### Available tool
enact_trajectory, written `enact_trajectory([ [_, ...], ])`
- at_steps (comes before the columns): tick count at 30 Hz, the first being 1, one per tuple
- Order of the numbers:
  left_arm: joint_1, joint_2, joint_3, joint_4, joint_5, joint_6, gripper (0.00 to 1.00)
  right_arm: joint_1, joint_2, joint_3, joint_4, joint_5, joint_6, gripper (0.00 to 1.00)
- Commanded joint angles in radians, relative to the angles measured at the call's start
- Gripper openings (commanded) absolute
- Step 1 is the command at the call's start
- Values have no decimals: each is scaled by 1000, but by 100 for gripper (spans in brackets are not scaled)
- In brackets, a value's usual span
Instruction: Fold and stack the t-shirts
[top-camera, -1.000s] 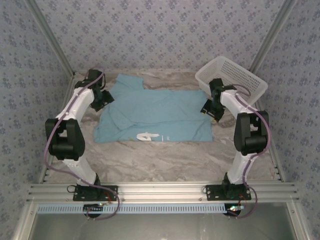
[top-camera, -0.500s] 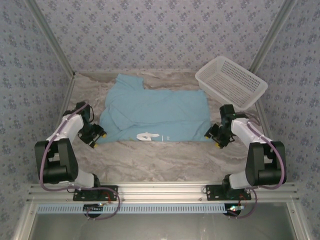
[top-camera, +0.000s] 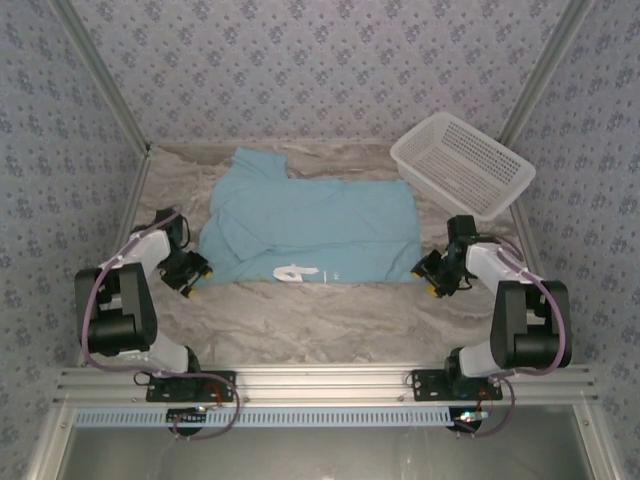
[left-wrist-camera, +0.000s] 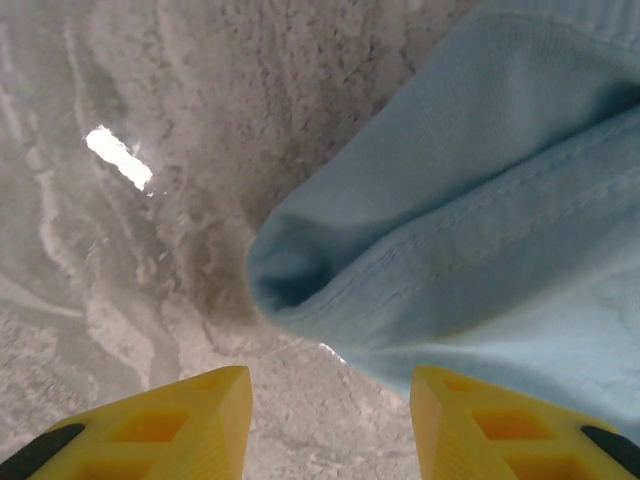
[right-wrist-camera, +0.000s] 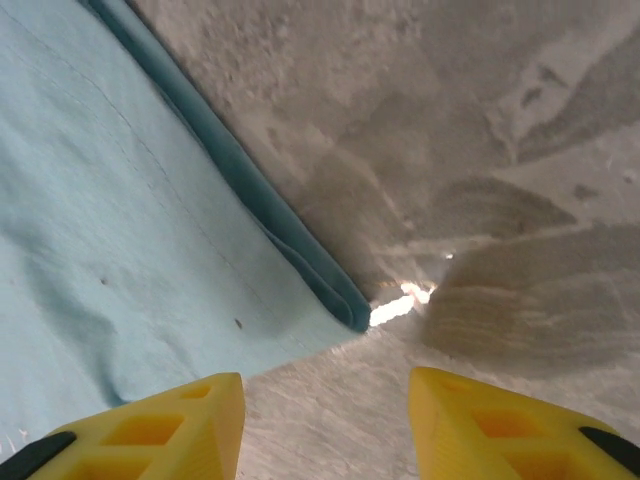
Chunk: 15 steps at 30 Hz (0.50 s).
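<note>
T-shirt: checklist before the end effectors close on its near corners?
1. ok: left end effector open, nothing held.
2. ok: right end effector open, nothing held.
3. ok: t-shirt left near corner lies just ahead of the left one.
4. ok: right near corner lies just ahead of the right one.
5. cannot tell: tips low enough on the table to get under the hem.

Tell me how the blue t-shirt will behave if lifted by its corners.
Probably floppy: the t-shirt lies flat with soft wrinkles, so it should sag between lifted corners. Likely light, given its thin folded edge. Pushed, it may bunch, as its curled corner suggests.
</note>
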Motion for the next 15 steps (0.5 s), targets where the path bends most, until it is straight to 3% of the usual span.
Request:
enact_trajectory([
  [1, 6, 27, -6, 44, -9, 19, 40, 0, 40, 19, 45, -11, 24, 44],
  [8, 6, 45, 15, 87, -58, 25, 19, 13, 142, 63, 86, 15, 26, 23],
  [12, 5, 20, 34, 83, -100, 33, 1, 22, 146, 73, 82, 62, 35, 3],
  [15, 6, -21, 33, 57, -124, 38, 0, 25, 118, 71, 65, 104, 40, 0],
])
